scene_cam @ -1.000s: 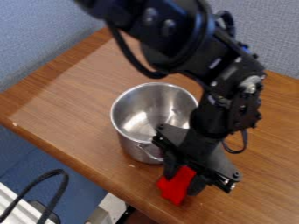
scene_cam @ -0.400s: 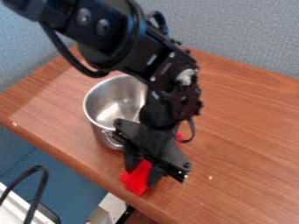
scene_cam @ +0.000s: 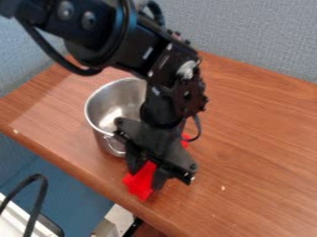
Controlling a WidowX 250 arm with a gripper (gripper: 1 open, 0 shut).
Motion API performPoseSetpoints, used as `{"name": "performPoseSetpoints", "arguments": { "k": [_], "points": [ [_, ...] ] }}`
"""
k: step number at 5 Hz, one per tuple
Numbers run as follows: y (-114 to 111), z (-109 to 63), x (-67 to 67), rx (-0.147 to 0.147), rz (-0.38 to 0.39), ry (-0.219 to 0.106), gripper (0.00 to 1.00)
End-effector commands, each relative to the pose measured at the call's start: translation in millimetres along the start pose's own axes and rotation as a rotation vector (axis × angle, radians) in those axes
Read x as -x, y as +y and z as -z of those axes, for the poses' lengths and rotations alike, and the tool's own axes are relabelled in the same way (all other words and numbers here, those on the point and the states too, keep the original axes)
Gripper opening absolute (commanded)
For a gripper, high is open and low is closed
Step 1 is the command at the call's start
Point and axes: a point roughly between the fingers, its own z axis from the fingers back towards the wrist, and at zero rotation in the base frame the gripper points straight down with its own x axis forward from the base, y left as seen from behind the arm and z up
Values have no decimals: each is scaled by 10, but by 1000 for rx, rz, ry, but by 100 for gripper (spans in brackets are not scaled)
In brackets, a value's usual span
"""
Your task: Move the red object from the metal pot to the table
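The red object (scene_cam: 144,181), a bright red block, lies lengthwise between the fingers of my gripper (scene_cam: 151,172), which is shut on its middle. It sits over the front edge of the table (scene_cam: 254,120), just in front and to the right of the metal pot (scene_cam: 111,106). The pot stands on the brown wood top with its inside showing bare metal. My black arm reaches down from the upper left and covers the pot's right rim.
A black cable (scene_cam: 28,199) loops below the table's front edge at the lower left. A blue wall lies behind the table. Bare wood stretches to the right of the arm.
The pot, arm and red block all sit further left in the picture than a second ago. The block stays gripped just outside the pot.
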Motion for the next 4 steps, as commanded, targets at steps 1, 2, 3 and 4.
{"name": "performPoseSetpoints", "arguments": {
  "k": [1,2,3,4],
  "points": [
    [-125,-22,-137,7,-39,-27,0],
    [-108,-150,-127,10,-24,-18,100],
    [-56,-293,-80,11,-17,-20,100],
    [6,-146,-67,3,21,-25,100]
  ]
}}
